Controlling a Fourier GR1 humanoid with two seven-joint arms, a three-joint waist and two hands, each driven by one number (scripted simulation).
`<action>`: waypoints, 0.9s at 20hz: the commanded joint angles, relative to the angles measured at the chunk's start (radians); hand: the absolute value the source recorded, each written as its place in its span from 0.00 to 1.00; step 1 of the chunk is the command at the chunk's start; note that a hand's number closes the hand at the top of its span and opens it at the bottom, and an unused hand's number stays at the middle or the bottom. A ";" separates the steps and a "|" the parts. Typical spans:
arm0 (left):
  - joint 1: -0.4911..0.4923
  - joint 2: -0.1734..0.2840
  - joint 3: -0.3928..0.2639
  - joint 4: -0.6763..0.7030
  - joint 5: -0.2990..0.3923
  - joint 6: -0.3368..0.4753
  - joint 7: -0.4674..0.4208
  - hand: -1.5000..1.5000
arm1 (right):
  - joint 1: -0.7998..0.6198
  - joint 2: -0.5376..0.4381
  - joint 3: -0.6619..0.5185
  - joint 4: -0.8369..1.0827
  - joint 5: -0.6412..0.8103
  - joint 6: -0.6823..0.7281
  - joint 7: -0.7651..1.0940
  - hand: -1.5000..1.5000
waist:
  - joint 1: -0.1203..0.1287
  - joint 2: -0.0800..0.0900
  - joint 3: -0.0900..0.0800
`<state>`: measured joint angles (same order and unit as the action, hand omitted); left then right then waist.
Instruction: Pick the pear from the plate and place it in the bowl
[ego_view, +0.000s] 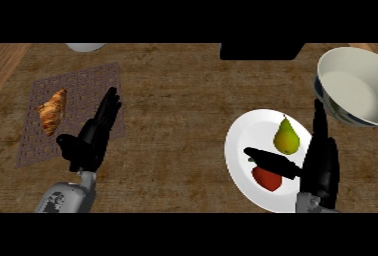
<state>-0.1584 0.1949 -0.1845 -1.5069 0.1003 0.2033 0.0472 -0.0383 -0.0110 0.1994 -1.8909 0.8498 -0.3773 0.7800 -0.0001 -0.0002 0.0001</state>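
Note:
A yellow-green pear (286, 136) stands on the white plate (241, 130) at the right, stem pointing away from me. My right hand (320, 165) hovers over the plate's right side, fingers straight, thumb stretched left just below the pear and not touching it. A red bell pepper (267, 179) lies on the plate under that thumb. The cream bowl (353, 85) with a dark outer rim sits at the upper right, beyond the plate. My left hand (92, 137) rests open at the left over a mat.
A brown woven mat (74, 85) lies at the left with a croissant (52, 111) on it. A black object (262, 51) sits at the counter's far edge and a white dish (86, 47) shows at the top left.

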 joint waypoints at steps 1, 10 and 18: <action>-0.024 -0.012 0.055 0.021 0.006 -0.032 0.001 0.50 | 0.045 0.010 0.042 0.047 -0.032 -0.103 -0.058 0.00 | -0.001 0.000 0.000; 0.020 -0.083 0.043 -0.010 -0.081 -0.038 0.003 0.50 | 0.013 -0.013 -0.108 0.137 -0.164 -0.073 -0.193 0.00 | -0.001 0.000 0.000; 0.002 -0.069 0.066 -0.039 -0.091 -0.062 0.046 0.50 | -0.032 -0.030 -0.137 0.295 -0.021 -0.079 -0.123 0.00 | 0.000 0.000 0.000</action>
<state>-0.1513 0.1326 -0.1229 -1.5318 0.0263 0.1420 0.0765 -0.0571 -0.0233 0.0886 -1.6374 0.7995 -0.4726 0.6358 0.0007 0.0001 0.0000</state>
